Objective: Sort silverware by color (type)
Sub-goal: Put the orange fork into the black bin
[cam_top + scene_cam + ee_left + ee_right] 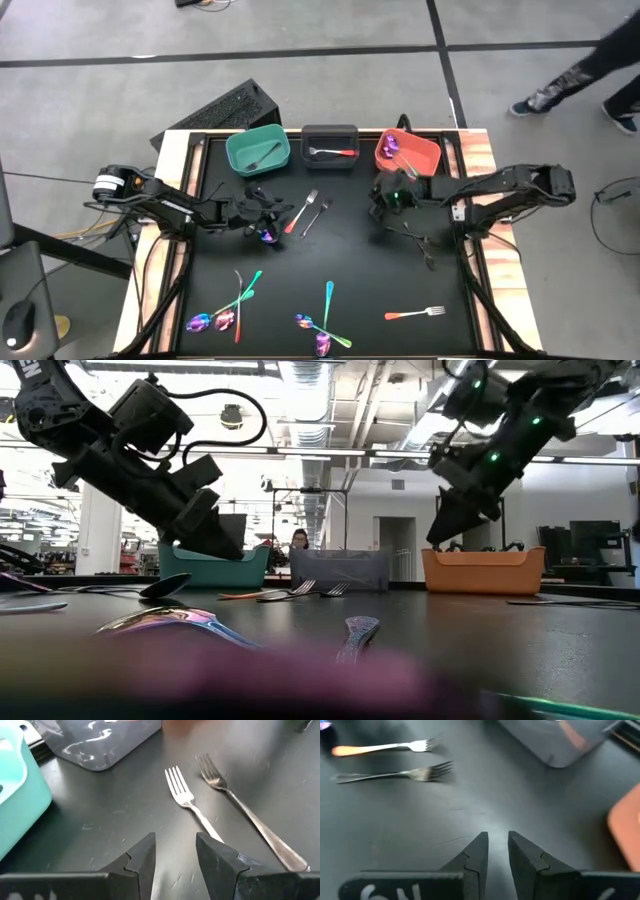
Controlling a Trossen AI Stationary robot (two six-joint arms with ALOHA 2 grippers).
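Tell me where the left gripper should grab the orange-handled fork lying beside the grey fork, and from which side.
Grip the orange-handled fork across its handle, coming straight down from above: it lies flat on the table, and the grey fork lies close alongside. The left gripper, open, sits just beside it.

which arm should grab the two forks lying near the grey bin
Left. The left gripper sits right beside the two forks, fingers slightly apart and empty, forks straight ahead in its wrist view. The right gripper is farther off, near the orange bin.
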